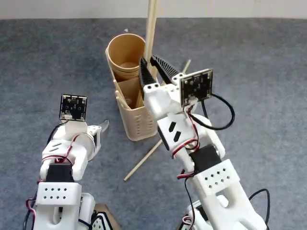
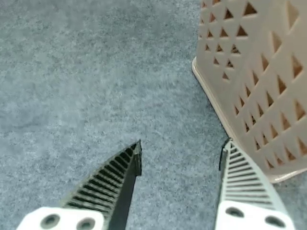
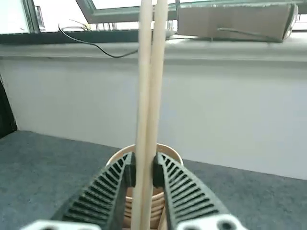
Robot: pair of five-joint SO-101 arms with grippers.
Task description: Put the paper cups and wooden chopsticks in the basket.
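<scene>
A beige basket (image 1: 136,122) with triangular holes stands on the grey carpet between the two arms. Stacked brown paper cups (image 1: 125,55) sit upright in its far compartment. My right gripper (image 1: 152,72) hovers over the basket, shut on a pair of wooden chopsticks (image 1: 151,28) that point straight up. In the right wrist view the chopsticks (image 3: 149,72) rise between the fingers of the gripper (image 3: 144,165), with the cup rim (image 3: 172,152) just below. My left gripper (image 2: 181,146) is open and holds nothing, low over the carpet beside the basket wall (image 2: 249,72).
One loose chopstick (image 1: 141,165) lies slanted on the carpet at the basket's near right corner, under the right arm. Open carpet stretches to the left and right of the basket. A white wall and window sill (image 3: 230,48) stand beyond the table.
</scene>
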